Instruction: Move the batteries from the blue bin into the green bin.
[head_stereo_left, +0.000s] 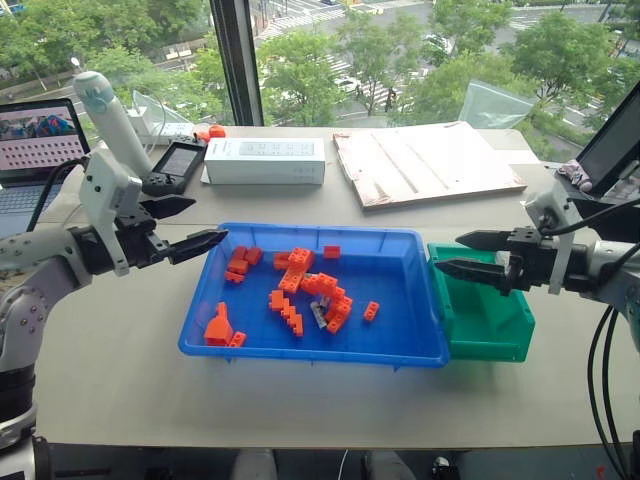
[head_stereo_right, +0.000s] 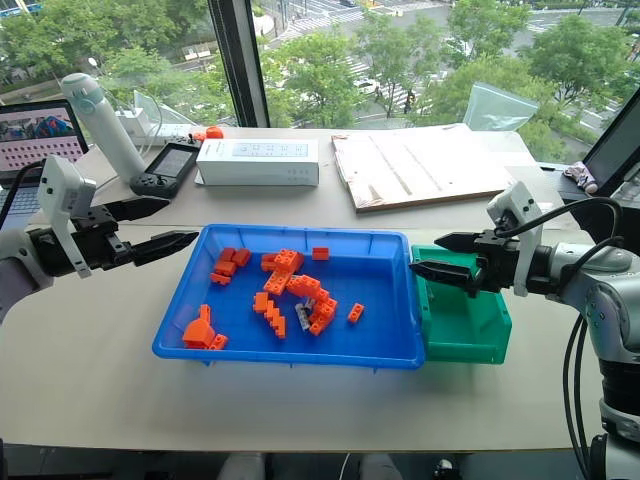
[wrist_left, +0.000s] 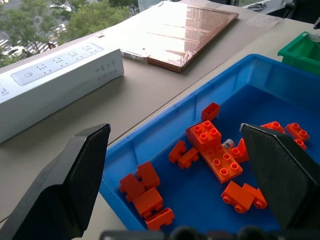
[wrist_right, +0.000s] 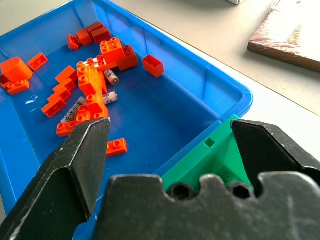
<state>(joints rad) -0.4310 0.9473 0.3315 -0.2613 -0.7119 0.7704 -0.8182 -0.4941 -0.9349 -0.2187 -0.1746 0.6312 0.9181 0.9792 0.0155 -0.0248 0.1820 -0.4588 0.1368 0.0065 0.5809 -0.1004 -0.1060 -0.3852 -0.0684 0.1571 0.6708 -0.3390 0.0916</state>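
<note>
A beige counter (head_stereo_left: 120, 370) by a tall window over treetops carries the work. At the centre of the head views sits the blue bin (head_stereo_left: 410, 345), shallow and wide so its contents lie spread out; the green bin (head_stereo_left: 495, 335) butts against its right rim, apparently placed there to keep the carry short. Along the upper edge of the counter lie a wooden board (head_stereo_left: 425, 165), a white power strip box (head_stereo_left: 265, 160), a laptop (head_stereo_left: 35, 145) at far left and a black handheld device (head_stereo_left: 175, 165).

The left pincer (head_stereo_left: 185, 227) hovers at the blue bin's left rim, jaws spread and empty. The right pincer (head_stereo_left: 468, 255) hangs over the green bin, likewise wide open and holding nothing.

The batteries (wrist_right: 111, 77) lie among orange toy bricks (head_stereo_left: 300, 262) mid-tray; three show in the right wrist view, none yet in the green bin, as far as can be seen.
</note>
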